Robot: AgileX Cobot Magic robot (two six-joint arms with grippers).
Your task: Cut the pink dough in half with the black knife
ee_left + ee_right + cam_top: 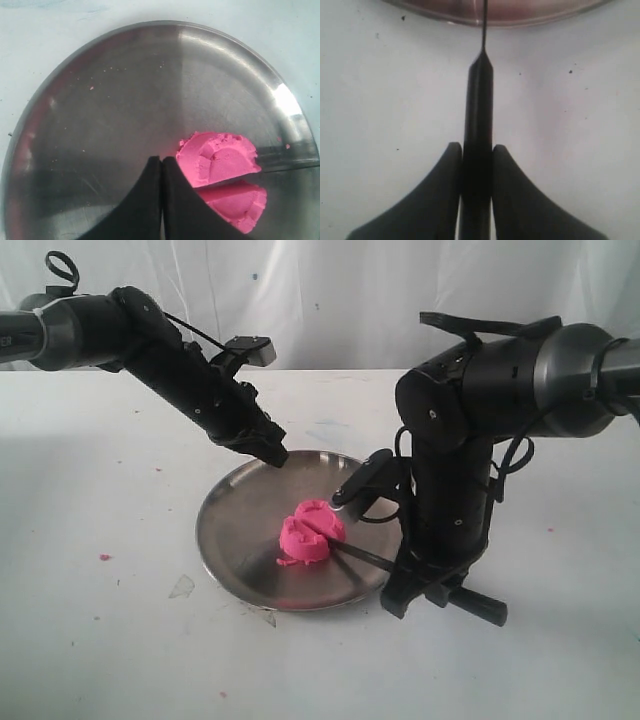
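Observation:
The pink dough [312, 530] lies in two half-round lumps with a narrow gap between them on the steel plate [215, 530]. The left wrist view shows both halves [220, 157], [239, 201] on the plate [125, 100]. My right gripper [400, 568] is shut on the handle of the black knife [365, 555], low at the plate's right rim; the blade points at the dough's right side. In the right wrist view the knife [478, 110] runs out from the gripper [477, 150] toward the plate rim [520, 20]. My left gripper [272, 453] [161, 161] is shut and empty above the plate's far rim.
Tiny pink crumbs [104, 557] [549, 531] dot the white table. A clear scrap [182, 586] lies just left of the plate. A white curtain hangs behind. The bulky right arm [450, 470] stands close to the plate's right edge.

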